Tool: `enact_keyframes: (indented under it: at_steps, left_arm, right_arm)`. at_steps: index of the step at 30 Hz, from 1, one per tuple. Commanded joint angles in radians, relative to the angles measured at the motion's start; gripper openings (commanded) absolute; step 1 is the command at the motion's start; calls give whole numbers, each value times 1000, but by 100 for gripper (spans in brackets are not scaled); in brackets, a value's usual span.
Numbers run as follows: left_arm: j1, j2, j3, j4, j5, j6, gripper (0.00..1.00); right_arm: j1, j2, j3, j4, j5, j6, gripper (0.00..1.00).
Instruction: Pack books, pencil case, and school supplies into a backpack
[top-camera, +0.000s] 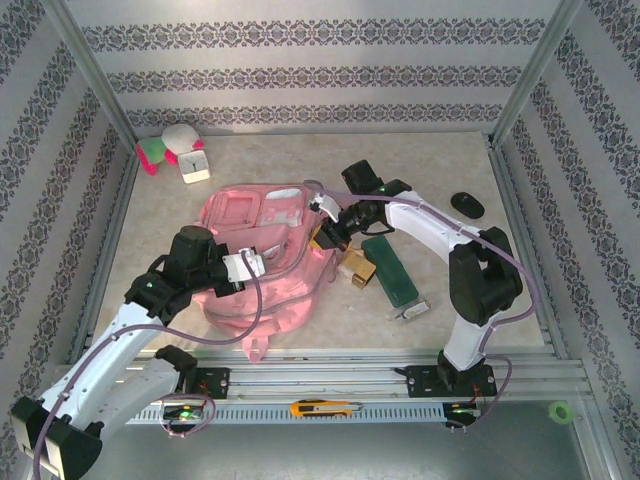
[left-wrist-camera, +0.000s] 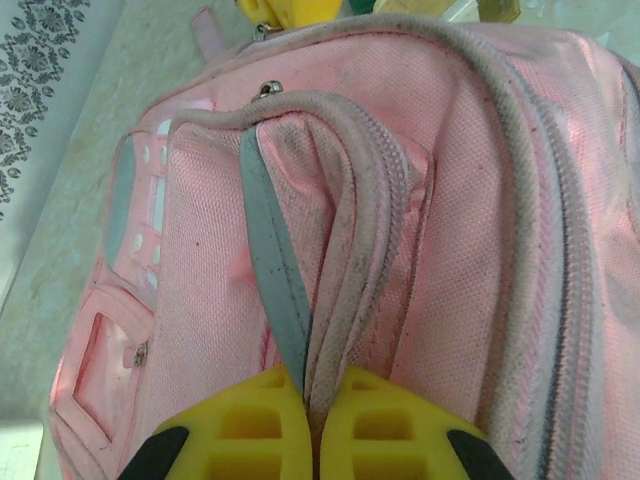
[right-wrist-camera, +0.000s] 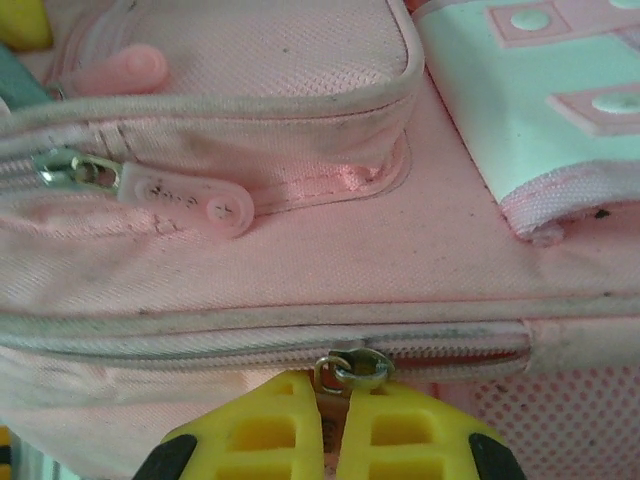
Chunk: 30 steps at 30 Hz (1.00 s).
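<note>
On the beige table (top-camera: 430, 160) between patterned walls (top-camera: 300, 75), the backpack (top-camera: 270, 290) lies centred, long axis near-to-far, loop (top-camera: 256, 350) toward the table's near edge, left gripper (left-wrist-camera: 312, 405) clamped on its zip flap (left-wrist-camera: 300, 200), right gripper (right-wrist-camera: 340, 400) clamped on its zip pull (right-wrist-camera: 352, 370).

The tab of the zip slider (right-wrist-camera: 352, 368) disappears between the pads of the right gripper (right-wrist-camera: 331, 425). The backpack (left-wrist-camera: 470, 250) runs off the left wrist view's edges. And the silver-grey gadget (top-camera: 412, 310), too small to identify.
</note>
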<state>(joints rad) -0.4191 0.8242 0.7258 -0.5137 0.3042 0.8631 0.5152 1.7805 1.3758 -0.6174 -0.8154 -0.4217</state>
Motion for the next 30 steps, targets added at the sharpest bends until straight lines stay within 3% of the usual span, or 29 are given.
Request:
enact_keyframes:
  at_steps: [1, 16, 22, 30]
  left_arm:
    - [-16, 36, 25, 135, -163, -72, 0]
    - [-102, 170, 57, 323, -359, -368, 0]
    - [-113, 206, 68, 366, -284, -495, 0]
    - [-147, 235, 34, 512, -213, -668, 0]
  right_arm:
    - [36, -82, -7, 40, -102, 144, 0]
    - [118, -219, -195, 148, -93, 385, 0]
    - [202, -291, -286, 292, -16, 508, 0]
    - [224, -297, -406, 607, 105, 914, 0]
